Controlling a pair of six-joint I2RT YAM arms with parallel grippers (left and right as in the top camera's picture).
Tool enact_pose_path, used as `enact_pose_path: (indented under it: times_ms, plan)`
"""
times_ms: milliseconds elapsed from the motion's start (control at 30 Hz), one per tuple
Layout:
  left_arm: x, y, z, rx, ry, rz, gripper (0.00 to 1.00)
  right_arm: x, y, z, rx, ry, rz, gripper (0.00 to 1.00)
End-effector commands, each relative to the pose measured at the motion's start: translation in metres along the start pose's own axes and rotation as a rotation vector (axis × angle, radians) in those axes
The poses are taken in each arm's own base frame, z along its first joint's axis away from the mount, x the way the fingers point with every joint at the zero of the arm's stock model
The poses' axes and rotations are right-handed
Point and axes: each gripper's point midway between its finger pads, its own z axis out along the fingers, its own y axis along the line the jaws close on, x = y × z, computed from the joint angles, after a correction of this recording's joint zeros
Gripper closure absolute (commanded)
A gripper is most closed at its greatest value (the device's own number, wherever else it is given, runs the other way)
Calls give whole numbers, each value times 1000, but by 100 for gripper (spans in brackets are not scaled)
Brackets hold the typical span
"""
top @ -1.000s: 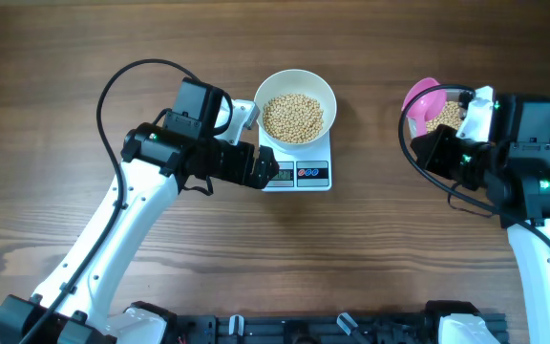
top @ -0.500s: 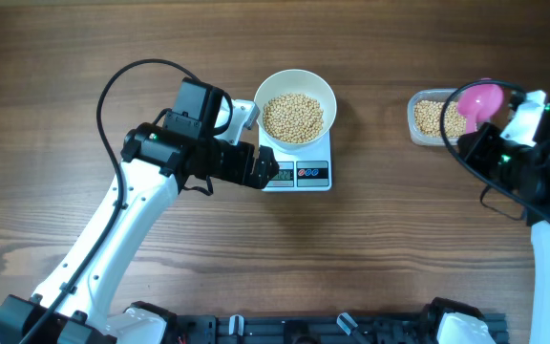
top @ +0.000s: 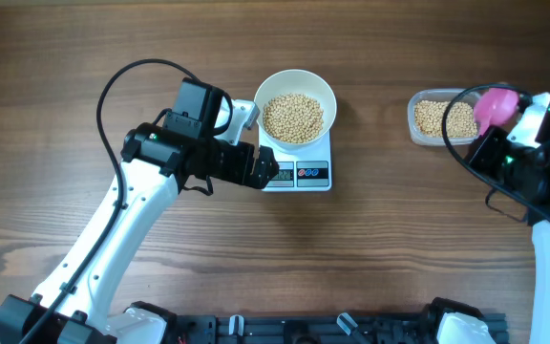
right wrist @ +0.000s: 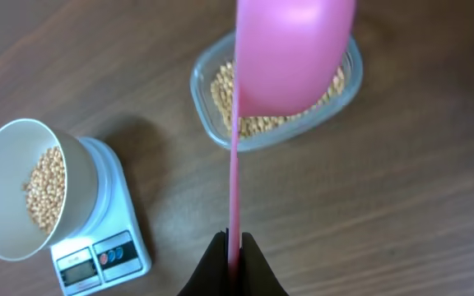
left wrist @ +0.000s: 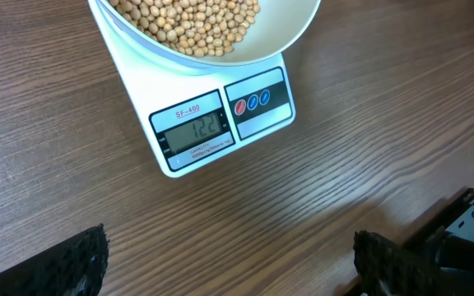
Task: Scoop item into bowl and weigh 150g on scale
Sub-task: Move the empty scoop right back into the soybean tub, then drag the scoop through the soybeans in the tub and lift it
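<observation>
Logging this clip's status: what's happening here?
The right gripper holds a pink scoop by its handle over the clear container of beans. The white bowl, partly filled with beans, sits on the scale, whose display seems to read 122. The left gripper hovers open by the scale's front, holding nothing.

Bright and even from above in the overhead view, with only faint, soft shadows on the table (top: pixel 399 248). Sharp in the left wrist view, with clear wood lines and clear digits on the scale (left wrist: pixel 196 131). Fuzzy in the right wrist view, most of all on the pink scoop (right wrist: pixel 295 49) close to the lens, with a soft dark shadow beside the bowl (right wrist: pixel 2 177).
</observation>
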Motion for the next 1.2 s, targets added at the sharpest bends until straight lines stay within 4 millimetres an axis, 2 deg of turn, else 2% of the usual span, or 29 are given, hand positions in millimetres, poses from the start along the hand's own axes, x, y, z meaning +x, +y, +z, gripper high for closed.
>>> enact_pose_path:
  times_ms: [0, 167, 367, 700, 833, 1033, 1167]
  plan:
    - [-2, -2, 0, 10, -1, 16, 0, -1, 5, 9, -36, 35, -59, 96]
    - [-2, -2, 0, 10, -1, 16, 0, 0, 6, 24, -46, 116, -26, 96]
    - [-2, -2, 0, 10, -1, 16, 0, -23, 14, 16, -37, 160, -39, 96]
    - [-2, -2, 0, 10, -1, 16, 0, -23, 11, 22, -26, 165, -8, 96]
    - [-2, -2, 0, 9, -1, 16, 0, -26, 5, 34, -6, 163, -18, 96]
    - [-2, -2, 0, 10, -1, 16, 0, -9, -4, 60, -3, 280, -131, 96]
    - [-2, -2, 0, 10, -1, 16, 0, -15, -7, 76, -2, 277, -143, 96]
